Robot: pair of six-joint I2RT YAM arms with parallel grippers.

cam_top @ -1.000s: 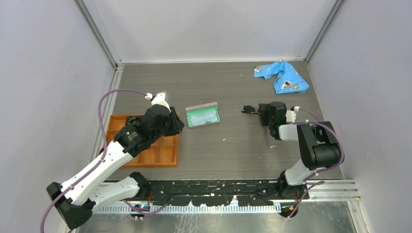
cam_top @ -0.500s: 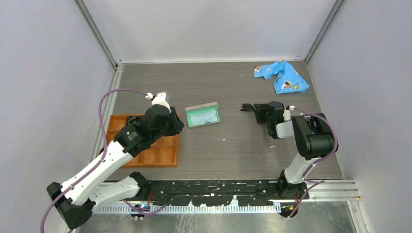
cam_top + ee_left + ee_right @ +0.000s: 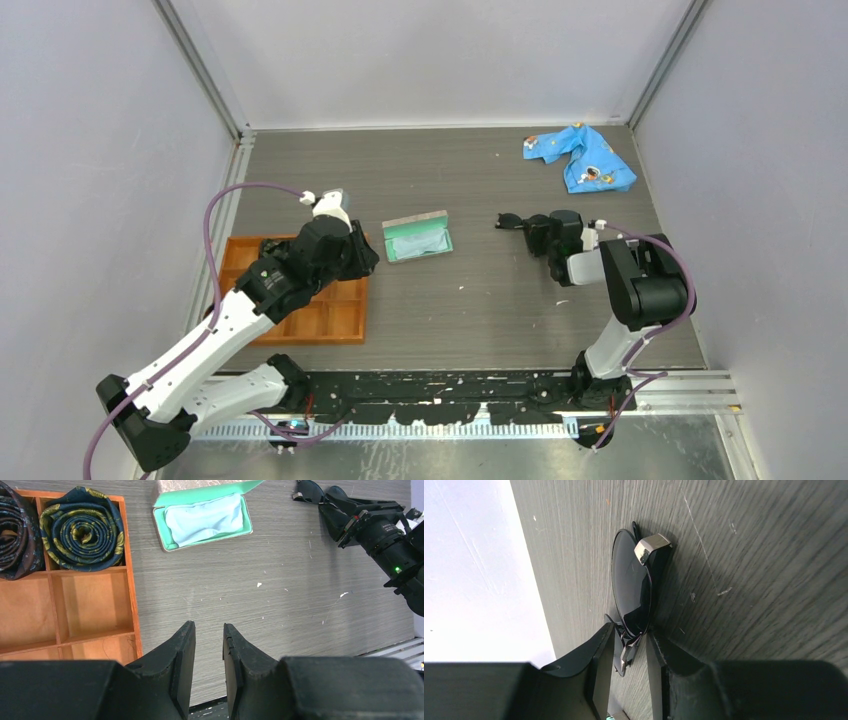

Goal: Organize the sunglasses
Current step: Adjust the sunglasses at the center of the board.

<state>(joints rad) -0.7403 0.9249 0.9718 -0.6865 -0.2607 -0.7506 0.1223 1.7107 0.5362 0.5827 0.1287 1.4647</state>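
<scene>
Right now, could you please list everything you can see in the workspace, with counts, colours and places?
sunglasses: one pair, black, right of the table's middle, between the right gripper's fingers
case: one, grey-tan with teal lining, open, mid-table
folded cloth: one, pale blue, inside the case
tray: one, orange, compartmented, left side
coiled bundles: two, dark patterned, in adjacent tray compartments
patterned cloth: one, bright blue, far right corner
table: one, grey
left gripper: black, slightly open, empty, beside the tray
right gripper: black, closing on the sunglasses
</scene>
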